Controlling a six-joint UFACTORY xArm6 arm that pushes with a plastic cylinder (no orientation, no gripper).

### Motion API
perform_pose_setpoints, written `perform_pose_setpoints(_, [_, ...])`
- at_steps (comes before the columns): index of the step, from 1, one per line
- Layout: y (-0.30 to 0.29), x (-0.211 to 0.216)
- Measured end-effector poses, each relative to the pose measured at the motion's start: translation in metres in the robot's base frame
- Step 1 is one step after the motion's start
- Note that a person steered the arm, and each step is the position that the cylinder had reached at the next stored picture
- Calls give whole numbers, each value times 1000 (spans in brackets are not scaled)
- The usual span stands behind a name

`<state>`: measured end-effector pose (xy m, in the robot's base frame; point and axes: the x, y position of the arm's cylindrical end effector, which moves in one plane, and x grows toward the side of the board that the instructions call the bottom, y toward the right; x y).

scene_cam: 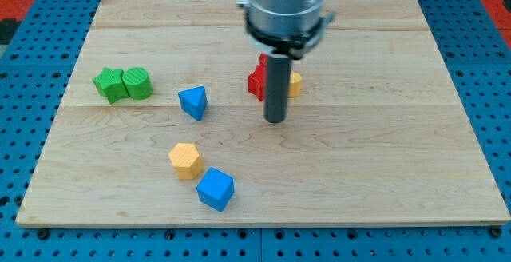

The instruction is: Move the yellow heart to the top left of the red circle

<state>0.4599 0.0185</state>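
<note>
A: While we are working from the near edge of the pale wooden table (pixel 447 174) upward, what are you seeing?

B: Nearest, a blue plastic cube (pixel 215 188) is touching a yellow plastic hexagon (pixel 185 160). Beyond them a blue plastic triangle (pixel 193 101) is sitting alone, and a green plastic star (pixel 108 85) is pressing against a green plastic rounded block (pixel 137 83) at the view's left.

A: And my tip?

B: My tip (pixel 275 121) is moving just below a red plastic block (pixel 256 81), whose shape the rod is mostly hiding. A sliver of yellow plastic block (pixel 295 84), presumably the heart, is peeking out at the rod's right, touching or just beside the red.

A: How is it going to handle?

B: Probably light, stiff and slippery on wood, so it is likely turning if pushed off-centre; I am suggesting a push on a broad flat side.

A: Its heading?

B: I cannot tell; too much is hidden. There are no fingers to open or close here.
</note>
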Motion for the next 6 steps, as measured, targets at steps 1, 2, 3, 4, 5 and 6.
perform_pose_setpoints(1, [35,-78])
perform_pose_setpoints(2, [57,-131])
perform_pose_setpoints(3, [79,-130])
perform_pose_setpoints(4, [88,-166])
perform_pose_setpoints(5, [15,-200])
perform_pose_setpoints(6, [71,-181])
